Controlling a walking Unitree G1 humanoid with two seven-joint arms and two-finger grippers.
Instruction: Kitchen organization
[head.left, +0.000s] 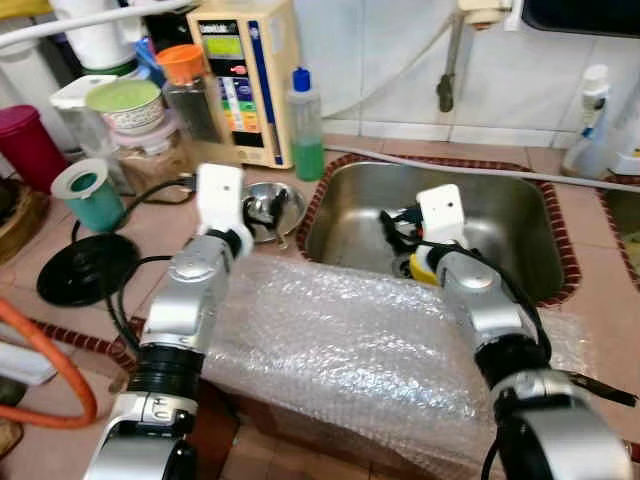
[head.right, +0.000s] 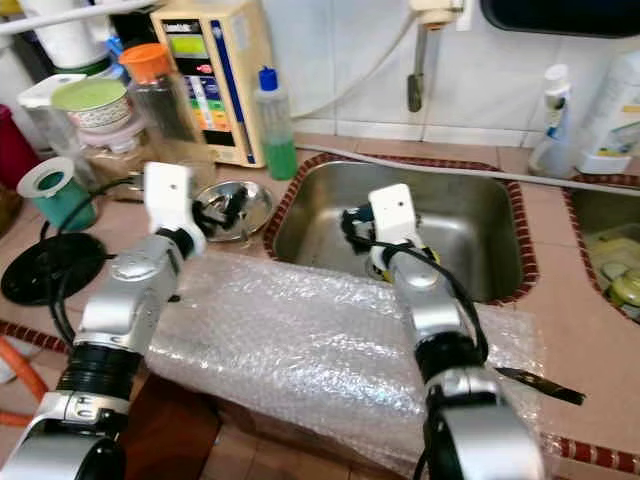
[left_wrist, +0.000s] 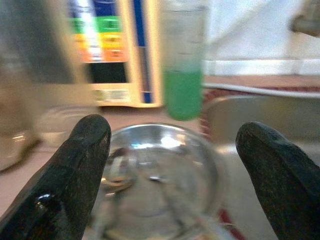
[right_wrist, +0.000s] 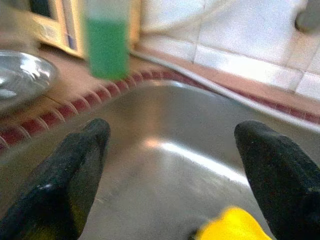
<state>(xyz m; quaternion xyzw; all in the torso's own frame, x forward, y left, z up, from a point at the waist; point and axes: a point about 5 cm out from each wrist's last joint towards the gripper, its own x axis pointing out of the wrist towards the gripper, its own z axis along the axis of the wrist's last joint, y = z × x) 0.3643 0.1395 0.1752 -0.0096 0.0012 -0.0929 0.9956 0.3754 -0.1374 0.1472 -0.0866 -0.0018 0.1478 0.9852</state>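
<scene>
My left gripper (head.left: 262, 210) is open just above a small steel bowl (head.left: 275, 205) on the tiled counter, left of the sink. In the left wrist view the bowl (left_wrist: 160, 175) lies between the two black fingers (left_wrist: 80, 165). My right gripper (head.left: 395, 225) is open and held level above the steel sink (head.left: 505, 215). A yellow object (head.left: 422, 268) lies on the sink floor under that wrist, and it also appears at the edge of the right wrist view as a yellow patch (right_wrist: 232, 225). Nothing is held by either gripper.
A bottle of green liquid (head.left: 305, 125) stands behind the bowl beside a cream water machine (head.left: 245, 75). Bubble wrap (head.left: 350, 340) covers the counter's front under both arms. A teal cup (head.left: 88, 195), jars and a black disc (head.left: 85, 268) crowd the left. A spray bottle (head.left: 590, 120) stands far right.
</scene>
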